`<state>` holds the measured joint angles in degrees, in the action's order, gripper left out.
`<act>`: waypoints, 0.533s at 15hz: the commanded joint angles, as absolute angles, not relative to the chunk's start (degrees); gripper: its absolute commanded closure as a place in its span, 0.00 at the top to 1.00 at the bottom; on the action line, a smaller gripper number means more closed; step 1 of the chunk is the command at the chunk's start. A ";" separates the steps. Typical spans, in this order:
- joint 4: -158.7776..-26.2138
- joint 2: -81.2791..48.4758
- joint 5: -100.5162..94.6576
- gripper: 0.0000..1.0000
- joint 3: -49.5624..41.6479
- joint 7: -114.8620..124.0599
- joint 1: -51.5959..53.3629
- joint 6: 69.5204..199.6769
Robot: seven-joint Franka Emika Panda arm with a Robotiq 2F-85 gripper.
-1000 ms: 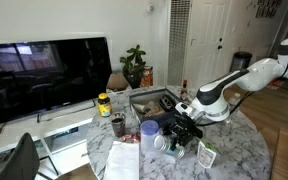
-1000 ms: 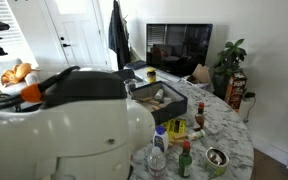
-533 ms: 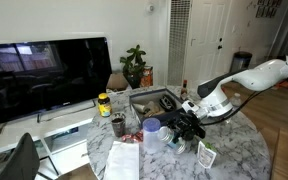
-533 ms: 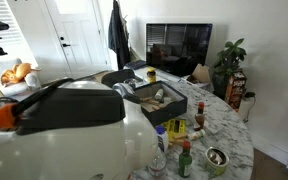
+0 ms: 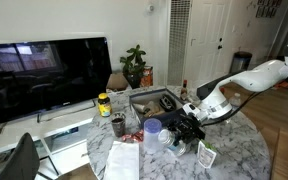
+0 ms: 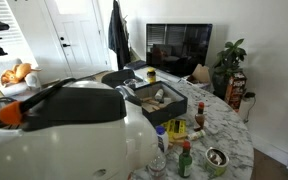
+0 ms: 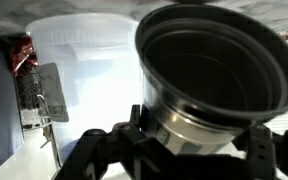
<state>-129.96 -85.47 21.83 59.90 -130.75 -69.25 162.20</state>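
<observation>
Item: round stainless-steel cup, dark inside [image 7: 219, 80], tilted with its mouth toward the wrist camera, above the cluttered marble tabletop [image 5: 234, 150].
Gripper [image 7: 174, 160]: jaws wide, seemingly clamped on the cup's sides.
Beyond: translucent white plastic tub [image 7: 79, 70].
Risk: the smooth wall may slip from the grip, so the cup drops or strikes the tub.
</observation>
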 commanded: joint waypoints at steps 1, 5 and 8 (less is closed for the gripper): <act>-129.34 -85.11 20.70 0.55 58.67 -132.30 -67.93 165.10; -130.57 -85.23 22.12 0.55 59.60 -133.50 -70.22 165.69; -131.59 -84.85 21.37 0.55 59.63 -132.83 -72.11 165.02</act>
<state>-130.31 -85.21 21.82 60.35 -131.36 -69.87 163.87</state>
